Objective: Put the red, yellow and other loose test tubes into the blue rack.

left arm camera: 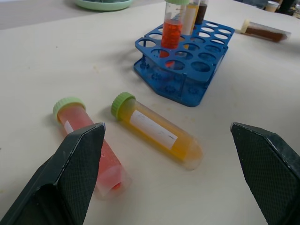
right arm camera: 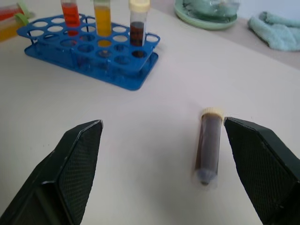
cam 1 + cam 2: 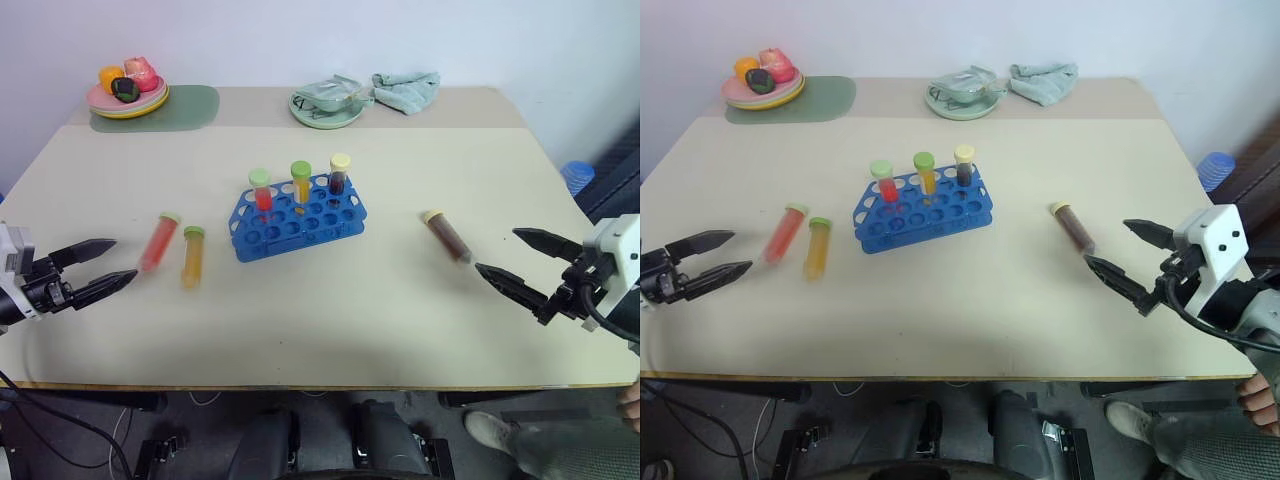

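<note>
— Hands first: were yours holding anything?
— No. My left hand [image 3: 104, 265] and right hand [image 3: 512, 255] both stood wide apart, empty, above the bench [image 3: 330, 320].
— And the loose tubes?
— Red tube [image 3: 158, 242] and yellow tube [image 3: 192, 256] lay side by side near my left hand, left of the blue rack [image 3: 297, 218]; the brown tube [image 2: 207, 149] lay before my right.
— Anything only the head views caught?
— A fruit plate [image 3: 127, 97] at the far edge.
</note>
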